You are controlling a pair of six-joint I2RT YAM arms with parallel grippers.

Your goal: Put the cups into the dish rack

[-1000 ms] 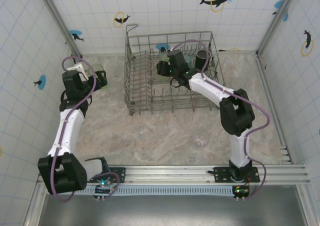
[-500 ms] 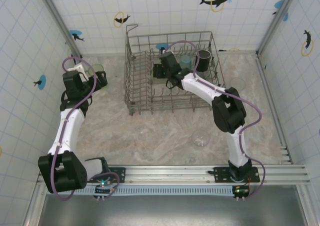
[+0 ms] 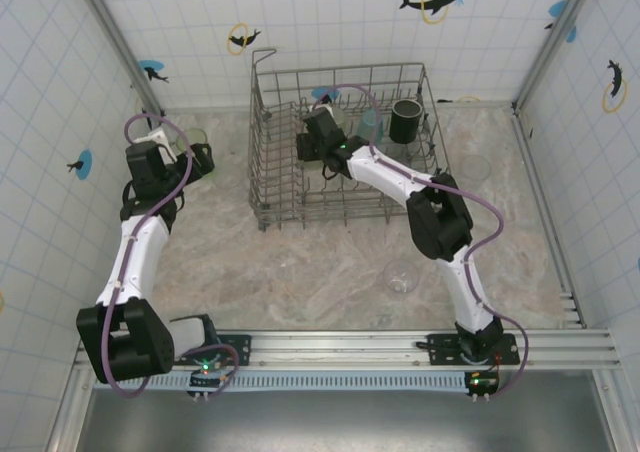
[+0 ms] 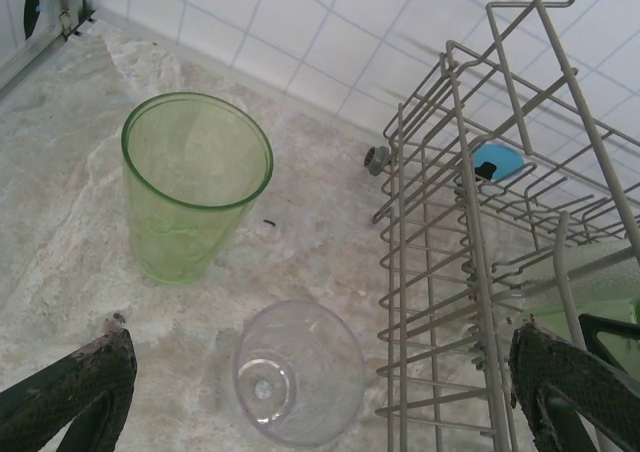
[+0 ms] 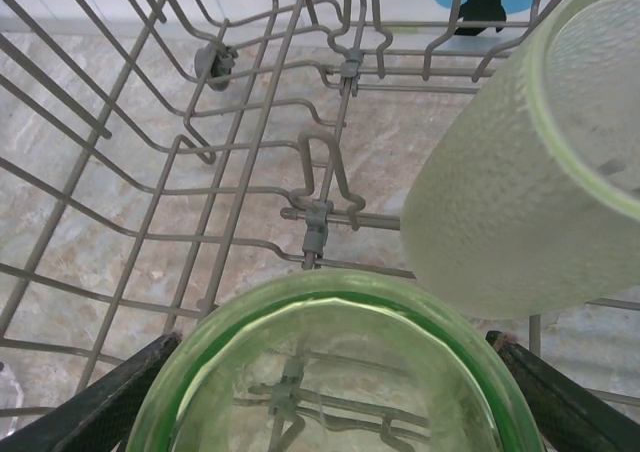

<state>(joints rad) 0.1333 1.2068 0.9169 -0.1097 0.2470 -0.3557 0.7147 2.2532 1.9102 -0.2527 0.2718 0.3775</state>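
The grey wire dish rack (image 3: 270, 187) stands at the back of the table. My right gripper (image 3: 308, 144) reaches into its left half, shut on a translucent green tumbler (image 5: 330, 372) whose rim sits between the two fingers. Beside it a frosted pale green cup (image 5: 520, 172) leans in the rack. A black mug (image 3: 405, 120) and a teal cup (image 3: 370, 122) stand at the rack's far side. My left gripper (image 4: 320, 412) hangs open over the table left of the rack, above an upright green tumbler (image 4: 195, 187), with a clear glass standing near it.
Two more clear glasses rest on the table, one in front of the rack (image 3: 402, 275) and one at its right (image 3: 475, 167). The rack wall (image 4: 450, 272) runs close along the right of my left gripper. Tiled walls (image 3: 60, 92) enclose the table.
My right gripper has carried the green tumbler leftward inside the rack, away from the black mug. The left arm has stayed still.
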